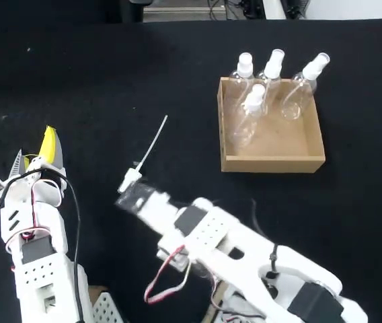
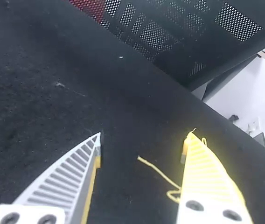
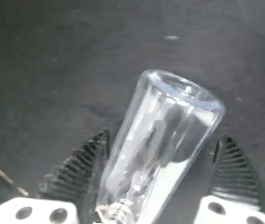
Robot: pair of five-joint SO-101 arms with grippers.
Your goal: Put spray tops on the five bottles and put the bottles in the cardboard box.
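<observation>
Black counter [image 1: 110, 67], with the cardboard box [image 1: 272, 163] off to one side and four capped bottles [image 1: 248, 121] in it. From above, the right arm lies low and stretched out, right gripper [image 1: 134, 196] just beside a loose spray top [image 1: 130, 178]. The left gripper [image 1: 33, 149] sits well apart. Left wrist: fingers spread over the counter. Right wrist: fingers spread around a clear bottle [image 3: 165, 135], base pointing away.

Black table [image 1: 97, 74] everywhere. Brown cardboard box [image 1: 272, 163], 4 clear bottles [image 1: 247, 124] in white spray tops [image 1: 245, 64]. Left gripper [image 2: 143, 135]: 1 yellow ribbed finger [image 2: 207, 172], 1 grey ribbed finger [image 2: 67, 179]. Right gripper [image 3: 164, 135]: black ridged fingers [image 3: 233, 170], and the 5th bottle [image 3: 170, 121], clear. White arms [image 1: 245, 249], red-and-white wires [image 1: 149, 293].
</observation>
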